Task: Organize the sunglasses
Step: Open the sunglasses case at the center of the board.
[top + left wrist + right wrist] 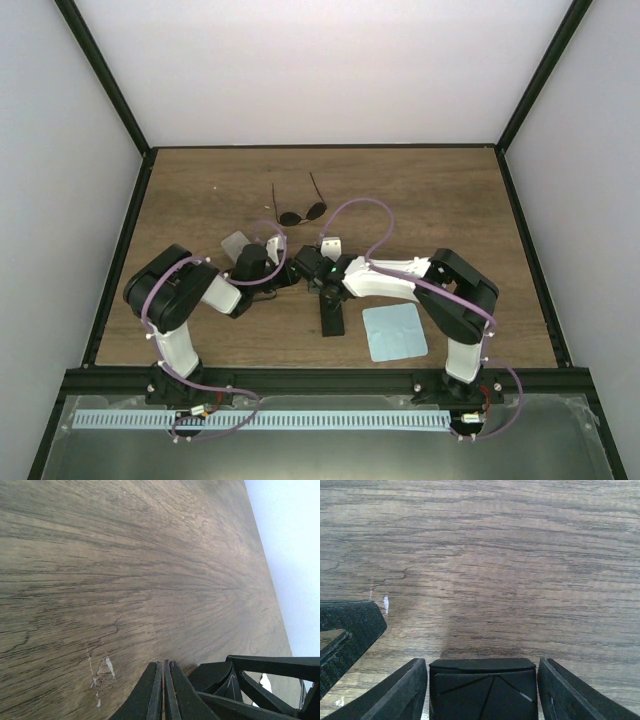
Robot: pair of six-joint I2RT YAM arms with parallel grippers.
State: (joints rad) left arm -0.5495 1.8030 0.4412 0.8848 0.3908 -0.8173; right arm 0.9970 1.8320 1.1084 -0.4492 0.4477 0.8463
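On the surface [450,200] there is one pair of round-lensed wire sunglasses [300,214] at the far middle. One light blue cloth [393,332] lies near right and one black oblong case [332,318] near centre. There are two robot arms, left [180,295] and right [450,290].

You have a table [440,200] of brown wood grain with darker streaks and one pale scuff [385,601]. The sunglasses [302,214] are dark in frame and lens. The cloth [393,332] is plain light blue. The case [483,687] and fingers [400,692] are black.
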